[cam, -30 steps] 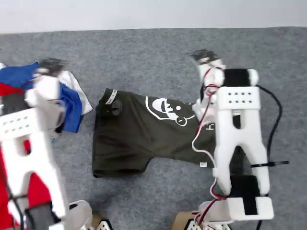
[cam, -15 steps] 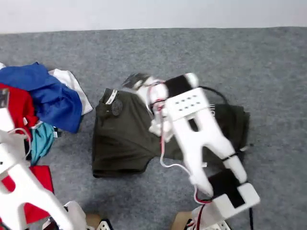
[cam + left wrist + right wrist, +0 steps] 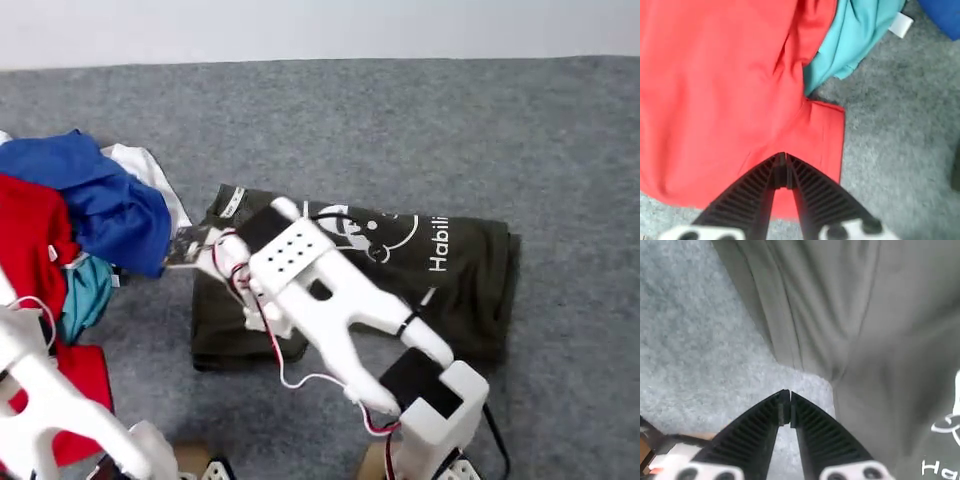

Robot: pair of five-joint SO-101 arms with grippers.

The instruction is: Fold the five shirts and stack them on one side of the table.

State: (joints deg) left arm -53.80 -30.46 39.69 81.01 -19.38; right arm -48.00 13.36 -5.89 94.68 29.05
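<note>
A dark olive shirt (image 3: 460, 290) with white print lies spread in the middle of the grey carpet. My right gripper (image 3: 185, 247) is at its left edge, beside the shirt pile. In the right wrist view the right gripper (image 3: 785, 396) is shut and empty, its tips over bare carpet just off the olive shirt (image 3: 870, 340). My left arm (image 3: 45, 400) stands at the near left corner. The left gripper (image 3: 782, 161) is shut, hovering over the red shirt (image 3: 715, 90) with nothing between its fingers.
A loose pile sits at the left: red shirt (image 3: 35, 225), blue shirt (image 3: 110, 205), teal shirt (image 3: 80, 290) and white shirt (image 3: 140, 165). Teal fabric (image 3: 855, 35) lies next to the red. Bare grey carpet (image 3: 420, 120) runs along the back and right.
My right arm swung from the olive shirt's right side across to its left edge, uncovering the shirt's right half. My left arm drew back from the pile toward the near left corner.
</note>
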